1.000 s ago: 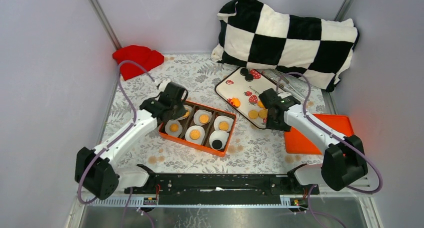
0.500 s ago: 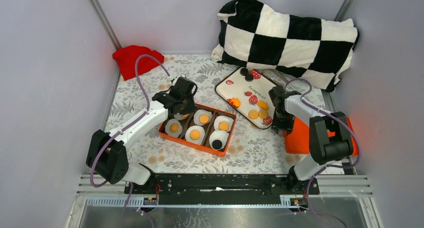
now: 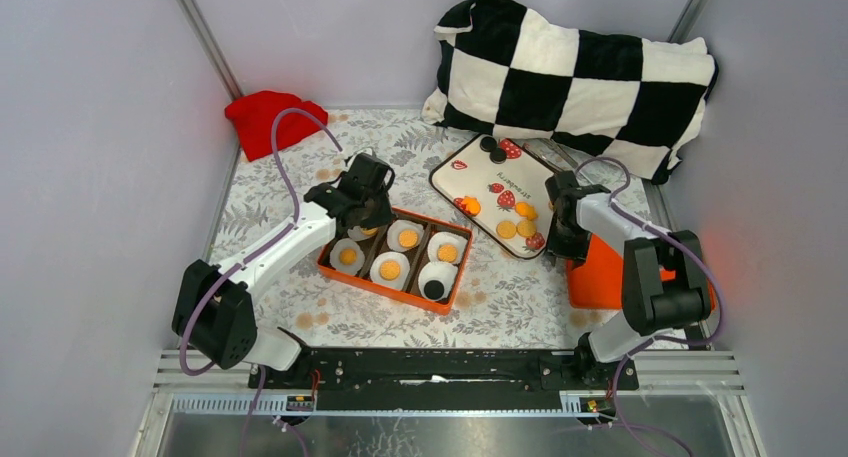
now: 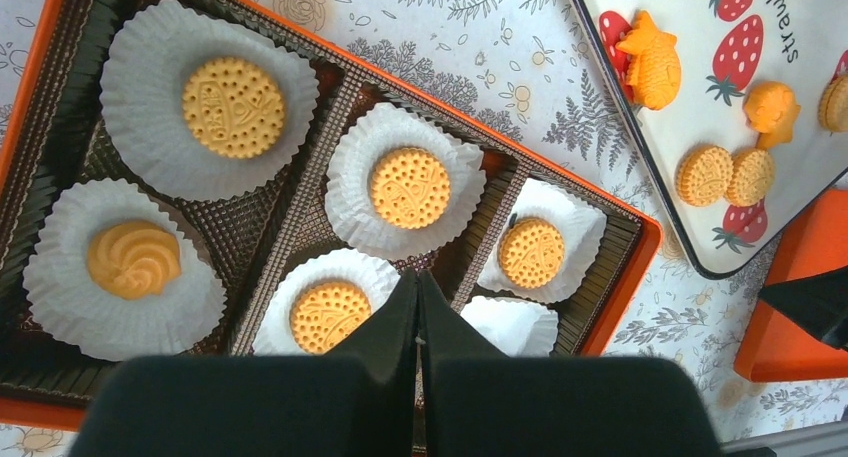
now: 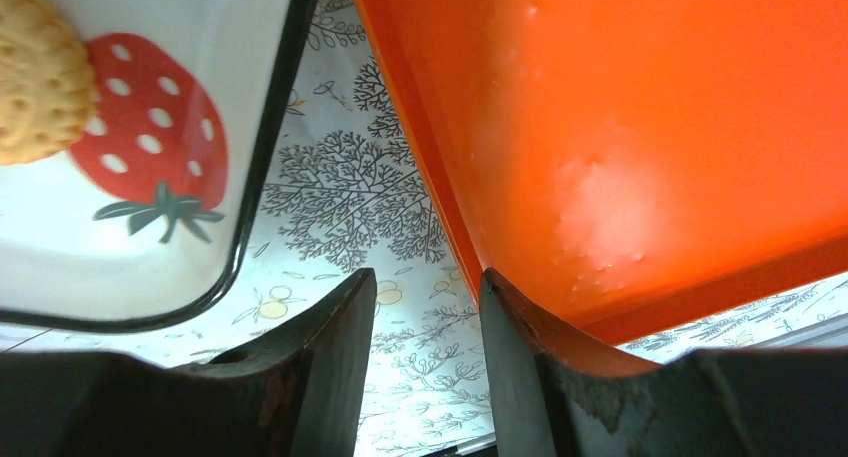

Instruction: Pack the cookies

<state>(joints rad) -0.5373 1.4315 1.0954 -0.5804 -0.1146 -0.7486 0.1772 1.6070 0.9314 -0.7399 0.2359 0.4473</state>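
Cookies [image 4: 233, 106] lie in white paper cups inside the orange box [image 4: 640, 247], round golden discs in most cups, a black one in another, and one is a swirl [image 4: 133, 258]. My left gripper [image 4: 418, 275] hangs shut and empty over the box [image 3: 390, 289], near its far left corner [image 3: 365, 205]. More cookies [image 3: 508, 229] lie loose on the white strawberry tray [image 3: 470, 172], with black ones [image 3: 490, 147] at its far end. My right gripper [image 5: 428, 274] stands open between the tray [image 5: 60, 247] and the orange lid [image 5: 620, 127]. Its right finger [image 5: 520, 357] is at the lid's corner and nothing is gripped.
A black-and-white checked pillow [image 3: 575, 72] lies at the back right, close behind the tray. A red cloth [image 3: 275, 117] sits in the back left corner. The orange lid [image 3: 600, 282] lies flat at the right edge. Walls close in on three sides.
My right gripper has moved down between the tray and the lid's left edge, and its jaws have narrowed. My left gripper has shifted a little farther back over the box.
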